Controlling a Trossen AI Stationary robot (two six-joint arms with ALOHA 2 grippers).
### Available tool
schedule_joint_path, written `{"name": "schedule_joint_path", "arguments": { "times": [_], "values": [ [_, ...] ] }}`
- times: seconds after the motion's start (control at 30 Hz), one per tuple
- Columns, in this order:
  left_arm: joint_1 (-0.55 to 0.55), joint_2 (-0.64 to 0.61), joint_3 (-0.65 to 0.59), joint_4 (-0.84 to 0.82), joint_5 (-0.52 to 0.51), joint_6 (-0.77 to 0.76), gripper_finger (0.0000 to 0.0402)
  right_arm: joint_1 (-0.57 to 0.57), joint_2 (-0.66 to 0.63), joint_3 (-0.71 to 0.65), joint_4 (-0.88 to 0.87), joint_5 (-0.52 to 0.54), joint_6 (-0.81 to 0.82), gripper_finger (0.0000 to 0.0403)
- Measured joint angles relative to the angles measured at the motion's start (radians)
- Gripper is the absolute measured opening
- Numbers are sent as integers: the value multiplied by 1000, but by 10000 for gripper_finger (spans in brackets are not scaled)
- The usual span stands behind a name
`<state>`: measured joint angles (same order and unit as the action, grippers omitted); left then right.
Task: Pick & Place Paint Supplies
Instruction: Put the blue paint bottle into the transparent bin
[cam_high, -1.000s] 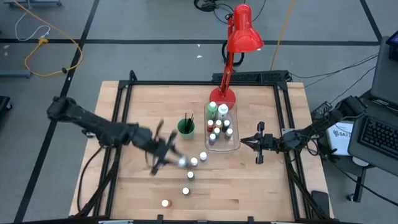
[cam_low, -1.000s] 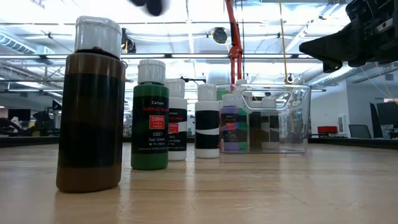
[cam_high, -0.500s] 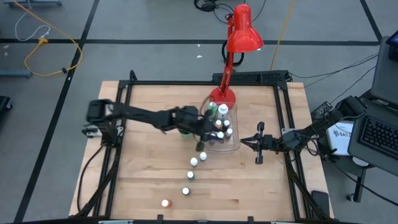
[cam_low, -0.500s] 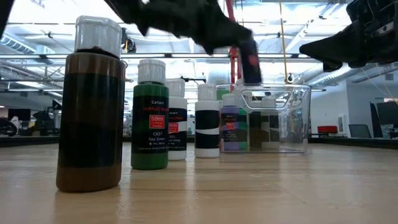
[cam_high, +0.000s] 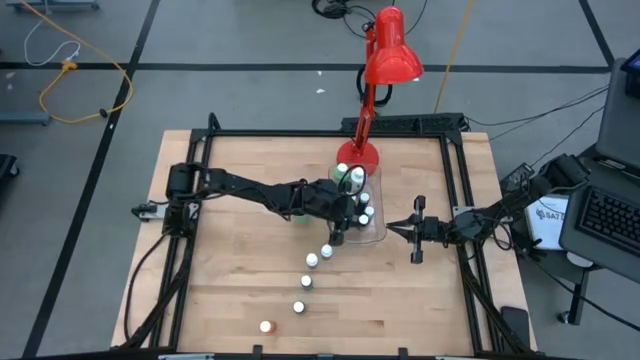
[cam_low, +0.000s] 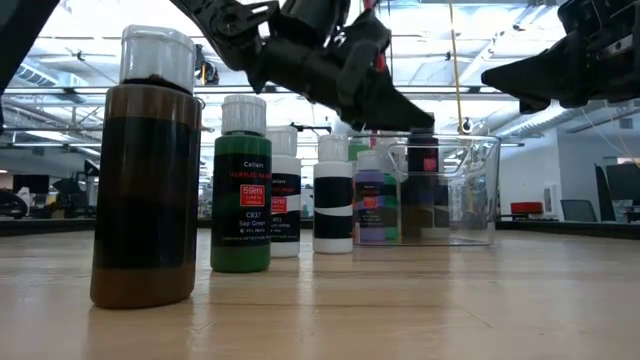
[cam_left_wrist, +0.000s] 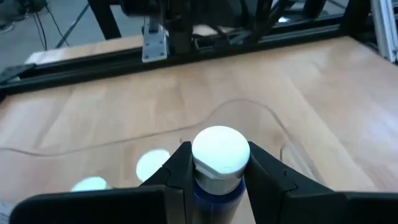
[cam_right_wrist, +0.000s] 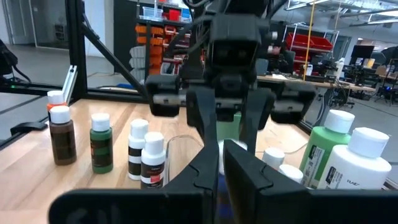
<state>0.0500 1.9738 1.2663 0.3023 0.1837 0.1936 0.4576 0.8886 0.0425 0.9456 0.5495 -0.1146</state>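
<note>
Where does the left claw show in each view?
High view: left claw at table centre, over the near end of the clear bin.
Low view: upper middle, reaching down over the bin.
Left wrist view: bottom centre, shut on a white-capped bottle.
Right wrist view: centre, facing the camera.
Shared landmark: the clear bin, directly under the claw.
</note>
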Motion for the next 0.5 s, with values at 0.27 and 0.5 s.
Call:
{"name": "schedule_joint_path", "arguments": {
  "times": [0.27, 0.5],
  "values": [
    [9, 30, 0, -19, -4, -5, 93, 0, 0, 0, -2, 0, 1, 20],
    [10, 62, 1, 1, -10, -17, 97, 0, 0, 0, -1, 0, 1, 20]
  ]
}}
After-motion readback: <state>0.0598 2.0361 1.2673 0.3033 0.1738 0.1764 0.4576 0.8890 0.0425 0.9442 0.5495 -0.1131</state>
